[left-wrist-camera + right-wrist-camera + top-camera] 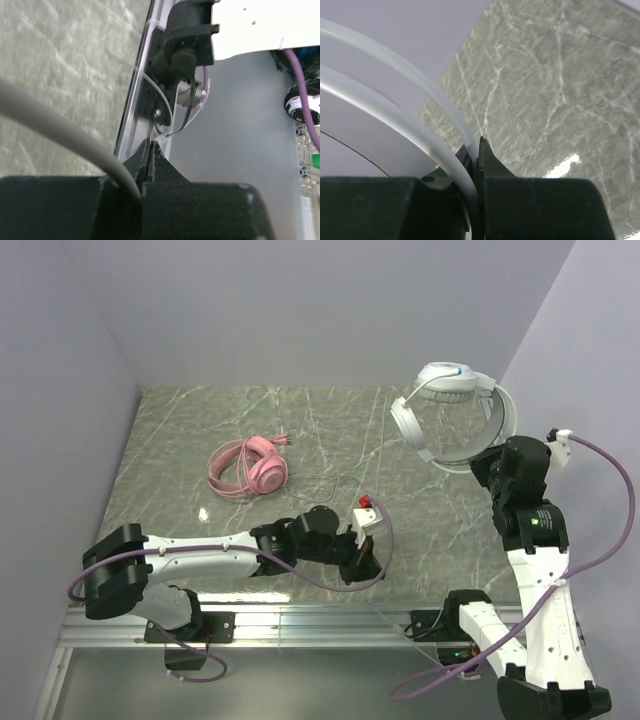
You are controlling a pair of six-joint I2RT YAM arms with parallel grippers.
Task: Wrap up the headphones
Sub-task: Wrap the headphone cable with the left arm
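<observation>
While held aloft, the white headset (447,380) is clamped by the right gripper (477,150). A cable (170,107) is pinched by the left gripper (150,150).

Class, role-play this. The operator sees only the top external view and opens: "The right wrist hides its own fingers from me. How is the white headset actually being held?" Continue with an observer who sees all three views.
Observer: In the right wrist view, the fingers of the right gripper are closed on the thin headband of the white headset, which is pinched between them.

Operator: And the left fingers? From above I can't tell if they are open.

Observer: The left wrist view shows the fingers of the left gripper shut together, and a pale cable runs into them from the left, so it looks pinched there.
</observation>
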